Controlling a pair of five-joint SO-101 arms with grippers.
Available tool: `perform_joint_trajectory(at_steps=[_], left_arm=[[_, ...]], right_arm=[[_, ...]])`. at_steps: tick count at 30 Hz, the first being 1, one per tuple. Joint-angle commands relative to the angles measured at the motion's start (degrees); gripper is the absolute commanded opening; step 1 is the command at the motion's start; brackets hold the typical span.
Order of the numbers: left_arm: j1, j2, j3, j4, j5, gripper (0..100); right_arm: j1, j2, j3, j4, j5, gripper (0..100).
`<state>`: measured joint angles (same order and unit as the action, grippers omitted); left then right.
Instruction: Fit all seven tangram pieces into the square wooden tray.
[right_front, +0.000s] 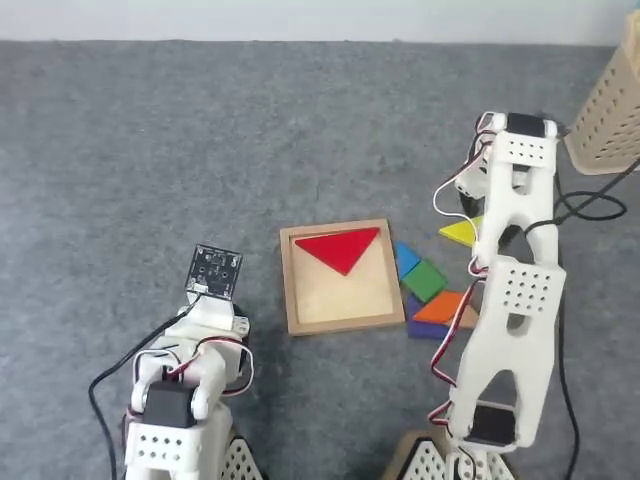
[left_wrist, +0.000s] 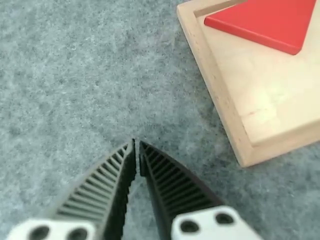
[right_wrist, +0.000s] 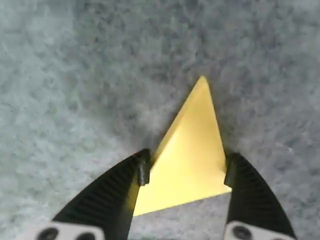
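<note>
Left pincer: My left pincer (left_wrist: 136, 145) is pinched shut, tips almost touching. It has nothing in it. It hangs over the grey mat (right_front: 150, 150), near a corner of the tray (right_front: 287, 282) but not touching it.

Right pincer: My right pincer (right_wrist: 187, 170) is spread wide, with one finger pressed on each side of the yellow triangle (right_wrist: 192, 145). I cannot tell if the piece is lifted or flat on the mat.

Yellow triangle: It is out on the mat, well apart from the tray, past the other loose pieces. My right arm hides part of it from above.

Tray: It sits flat in the middle of the mat, between my two arms.

Red triangle: The red triangle (right_front: 340, 247) lies inside the tray. Its long edge runs along the wall far from my arms, and its tip points to the middle.

Loose pieces: The blue piece (right_front: 405, 258), green piece (right_front: 424, 279), orange piece (right_front: 440, 306) and purple piece (right_front: 418, 326) lie in a bunch just beside the tray, on my right arm's side.

Far corner: A wooden block with holes (right_front: 610, 110) stands at the mat's edge.
</note>
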<state>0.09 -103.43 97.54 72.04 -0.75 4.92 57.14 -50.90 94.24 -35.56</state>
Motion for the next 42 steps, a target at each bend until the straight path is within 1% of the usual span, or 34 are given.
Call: perform_joint_trajectory(at_steps=[1,3,6,10,13,15,19,20,24,26,33,37,40,42], left_arm=[[-0.35,-1.14,-1.01,0.35,0.35,1],[-0.35,-1.14,-1.01,0.35,0.35,1],[-0.35,-1.14,-1.01,0.35,0.35,1],[-0.35,-1.14,-1.01,0.35,0.35,1],[-0.35,-1.14,-1.01,0.35,0.35,1],[-0.35,-1.14,-1.01,0.35,0.35,1],[-0.35,-1.14,-1.01,0.35,0.35,1],[-0.35,-1.14,-1.01,0.35,0.35,1],[-0.35,-1.14,-1.01,0.35,0.35,1],[-0.35,-1.14,-1.01,0.35,0.35,1],[-0.35,-1.14,-1.01,0.35,0.35,1],[-0.35,-1.14,-1.01,0.35,0.35,1],[-0.35,-1.14,-1.01,0.35,0.35,1],[-0.35,-1.14,-1.01,0.35,0.35,1]], right_arm=[[0.48,0.04,-2.55,2.33,1.93,25.3],[0.4,0.75,-2.55,4.09,6.33,25.0],[-0.13,1.63,-2.55,6.11,16.62,24.9],[-0.75,0.66,-3.52,6.02,27.34,24.8],[-2.15,0.04,-7.65,8.04,40.53,24.8],[-3.38,-0.04,-8.53,8.75,47.3,24.8],[-6.11,0.13,-8.44,8.66,56.88,24.8],[-6.81,0.13,-8.44,8.66,58.2,24.8],[-10.07,-0.75,-8.62,8.75,58.99,24.8],[-11.3,-1.27,-8.44,8.84,60.57,24.8],[-11.38,-8.4,-7.47,8.92,61.19,24.9],[-11.91,-19.21,1.32,8.84,60.75,24.9],[-13.76,-29.76,11.69,8.48,60.13,24.9],[-15.34,-36.53,19.78,6.2,58.37,24.9]])
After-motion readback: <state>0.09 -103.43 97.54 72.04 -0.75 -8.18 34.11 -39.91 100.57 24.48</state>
